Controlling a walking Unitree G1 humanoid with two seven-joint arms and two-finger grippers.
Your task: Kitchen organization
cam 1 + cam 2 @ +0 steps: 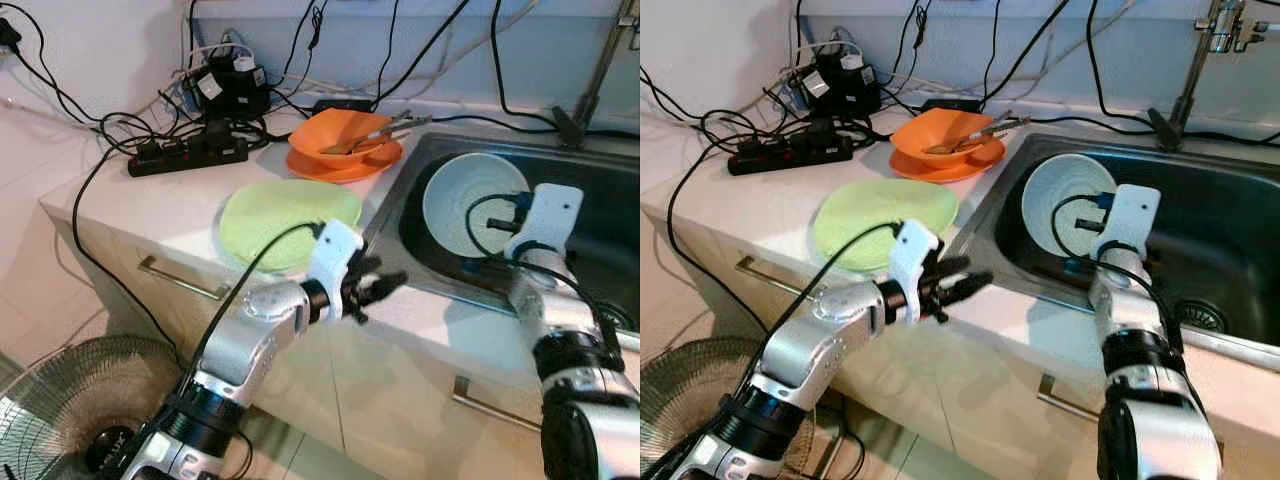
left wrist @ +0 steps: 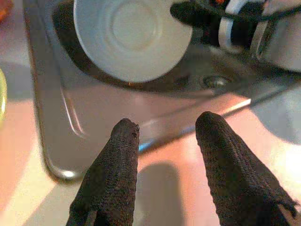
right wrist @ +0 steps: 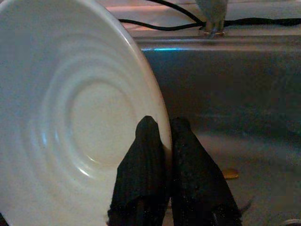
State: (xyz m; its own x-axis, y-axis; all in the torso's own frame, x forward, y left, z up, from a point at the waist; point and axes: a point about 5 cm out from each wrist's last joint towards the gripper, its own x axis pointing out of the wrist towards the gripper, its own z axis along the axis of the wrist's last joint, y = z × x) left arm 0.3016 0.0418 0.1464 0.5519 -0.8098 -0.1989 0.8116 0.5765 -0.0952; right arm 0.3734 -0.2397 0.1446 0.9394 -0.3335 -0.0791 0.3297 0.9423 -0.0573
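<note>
A white plate (image 1: 465,200) stands tilted on its edge inside the steel sink (image 1: 610,235), leaning toward the sink's left wall. My right gripper (image 3: 165,125) is shut on the plate's rim (image 3: 157,101), one finger on each face. My left gripper (image 1: 385,285) hovers open over the counter's front strip, just outside the sink's near left corner; its fingers (image 2: 120,155) hold nothing. A light green plate (image 1: 285,220) lies flat on the counter just behind the left wrist.
An orange bowl (image 1: 340,135) with utensils (image 1: 385,130) sits on an orange plate (image 1: 345,168) at the back. A power strip (image 1: 185,155), adapters and tangled cables crowd the back left. The faucet (image 1: 1205,60) rises behind the sink. A fan (image 1: 70,400) stands on the floor.
</note>
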